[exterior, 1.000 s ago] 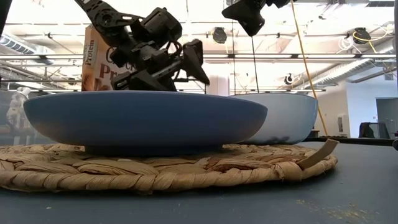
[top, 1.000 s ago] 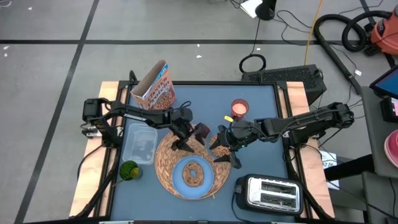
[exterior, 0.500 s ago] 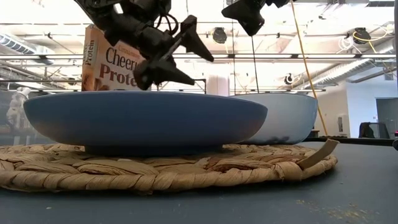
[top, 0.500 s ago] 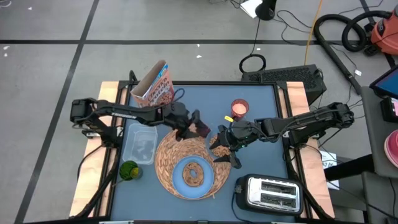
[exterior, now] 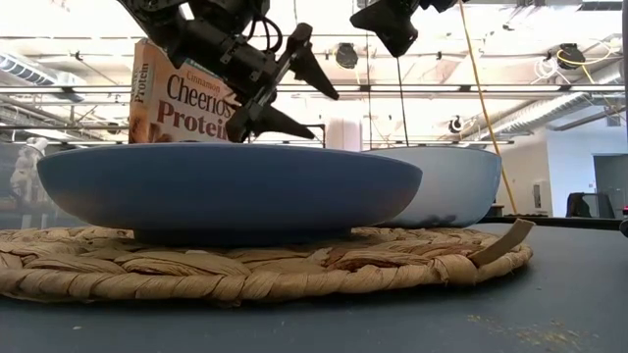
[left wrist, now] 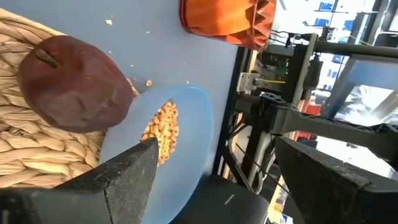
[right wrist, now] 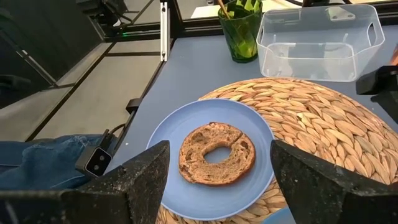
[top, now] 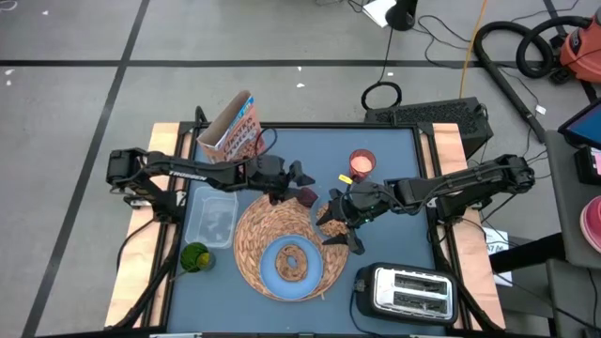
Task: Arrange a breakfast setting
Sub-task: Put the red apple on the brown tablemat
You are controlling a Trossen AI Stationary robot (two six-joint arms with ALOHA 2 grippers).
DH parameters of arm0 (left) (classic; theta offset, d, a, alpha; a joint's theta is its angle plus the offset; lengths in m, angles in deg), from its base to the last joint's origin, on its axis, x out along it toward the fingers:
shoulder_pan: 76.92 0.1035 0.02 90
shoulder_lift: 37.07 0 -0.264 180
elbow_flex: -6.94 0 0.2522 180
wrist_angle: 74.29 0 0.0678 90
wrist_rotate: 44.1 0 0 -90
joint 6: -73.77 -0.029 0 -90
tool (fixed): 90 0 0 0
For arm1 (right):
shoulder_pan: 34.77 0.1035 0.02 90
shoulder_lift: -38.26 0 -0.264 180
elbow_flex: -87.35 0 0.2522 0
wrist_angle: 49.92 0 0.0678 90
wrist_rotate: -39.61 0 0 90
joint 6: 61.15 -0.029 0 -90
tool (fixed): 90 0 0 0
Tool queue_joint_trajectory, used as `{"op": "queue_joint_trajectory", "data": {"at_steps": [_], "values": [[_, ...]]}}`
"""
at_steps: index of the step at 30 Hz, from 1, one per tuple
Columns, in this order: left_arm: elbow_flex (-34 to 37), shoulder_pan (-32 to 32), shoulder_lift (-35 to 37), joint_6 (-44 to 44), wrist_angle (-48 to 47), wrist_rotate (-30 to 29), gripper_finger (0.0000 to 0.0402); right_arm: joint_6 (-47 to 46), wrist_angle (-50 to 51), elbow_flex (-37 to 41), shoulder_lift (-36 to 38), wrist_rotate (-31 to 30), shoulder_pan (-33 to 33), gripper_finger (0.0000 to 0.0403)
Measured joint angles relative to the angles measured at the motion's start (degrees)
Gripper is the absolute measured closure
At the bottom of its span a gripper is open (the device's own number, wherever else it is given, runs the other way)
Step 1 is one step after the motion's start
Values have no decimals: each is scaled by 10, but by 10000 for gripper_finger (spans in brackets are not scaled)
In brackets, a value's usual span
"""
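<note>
The round woven placemat lies mid-table with the light-blue plate on its near part; the brown ring bread lies on the plate. The dark-red item rests on the mat's far right edge, beside a light-blue bowl of cereal. My left gripper hovers open just beyond the dark-red item, touching nothing. My right gripper hangs open over the bowl at the mat's right. The cereal box stands at the far left. The spoon does not show.
A clear rectangular container and a green cup stand left of the mat. An orange-red cup stands at the far middle. The chrome-and-black toaster sits at the near right corner.
My left gripper has drawn back from over the placemat toward the table's far edge, risen a little and turned. The dark-red item stays on the mat's far edge. My right arm has kept still.
</note>
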Motion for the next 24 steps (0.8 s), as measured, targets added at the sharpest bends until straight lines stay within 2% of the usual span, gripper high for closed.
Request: {"op": "queue_joint_trajectory", "data": {"at_steps": [6, 10, 14, 19, 24], "values": [[0, 5, 0, 0, 0, -3, 73, 3, 0, 0, 0, 0, 0, 133], [0, 5, 0, -42, -1, -3, 73, 4, 1, 0, 0, 0, 0, 133], [0, 1, 0, -47, -4, -4, 73, 4, 1, 0, 0, 0, 0, 133], [0, -15, 0, -15, -42, -22, 73, 10, 1, 0, 0, 0, 0, 133], [0, -32, 0, 40, -125, -24, 73, 21, 1, 0, 0, 0, 0, 133]]}}
